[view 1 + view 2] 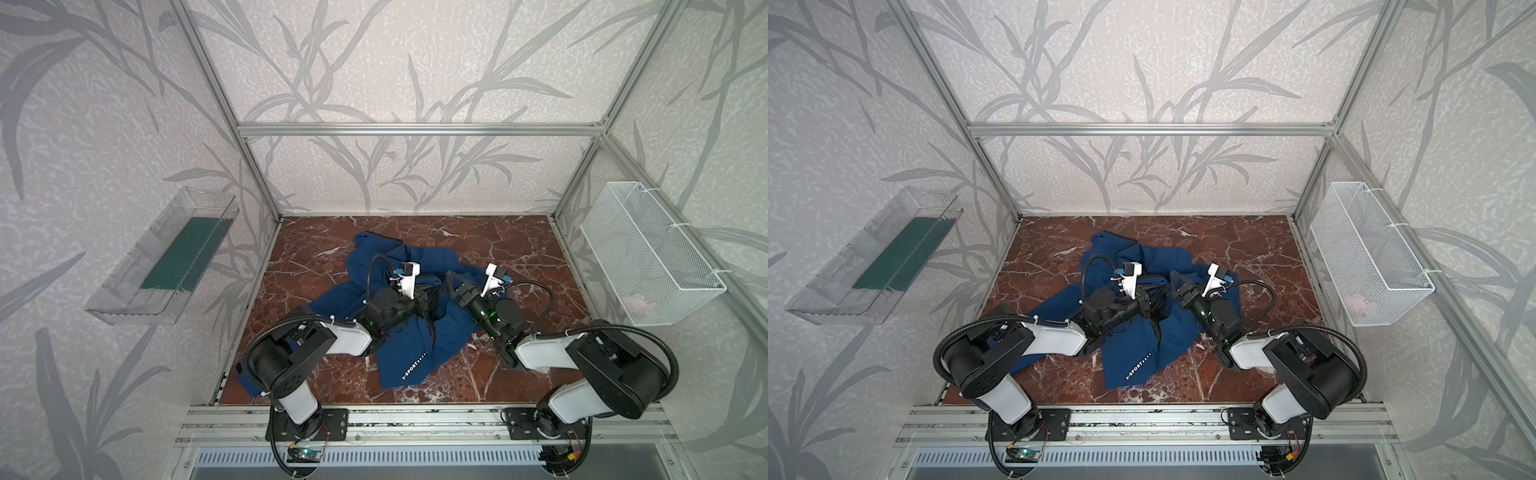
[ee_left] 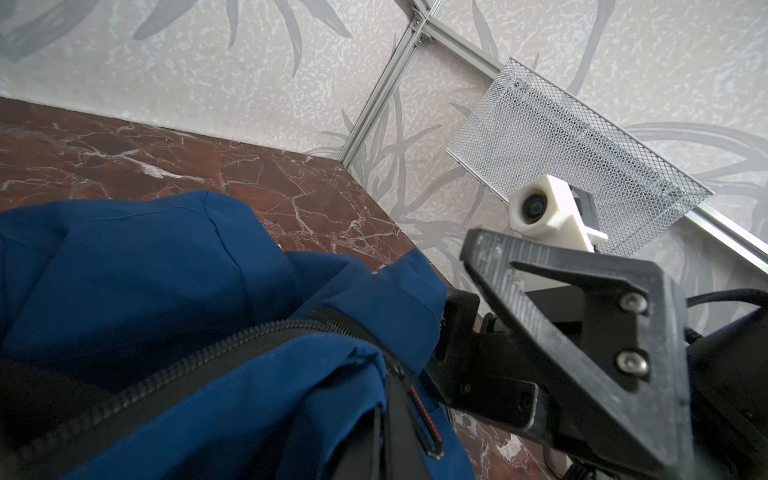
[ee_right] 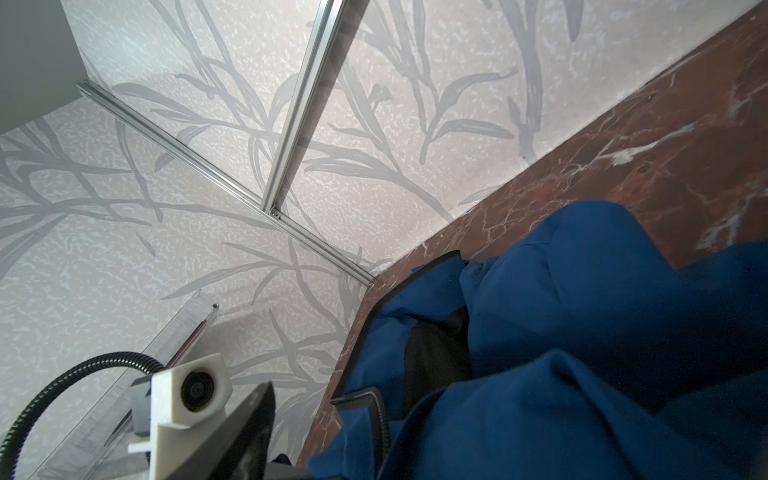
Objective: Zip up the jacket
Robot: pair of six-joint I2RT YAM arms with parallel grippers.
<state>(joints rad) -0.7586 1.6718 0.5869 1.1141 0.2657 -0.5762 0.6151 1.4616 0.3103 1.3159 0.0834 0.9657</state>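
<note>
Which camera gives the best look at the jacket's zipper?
The left wrist view: the zipper fills the foreground, teeth and pull clear. Both top views show only a thin dark line down the jacket. The right wrist view shows mostly blue fabric, no clear teeth.

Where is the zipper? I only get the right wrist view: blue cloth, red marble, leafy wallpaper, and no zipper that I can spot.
Observer: The left wrist view shows it: a black toothed zipper curving across the navy-blue fabric jacket.
Operator: And the end effector on my arm?
Observer: The right end effector stands open beside the jacket's edge, holding nothing.
Operator: Any writing on the cloth?
Observer: White X-SPORT lettering, on the part of the jacket nearest the arm bases, readable in both top views.
</note>
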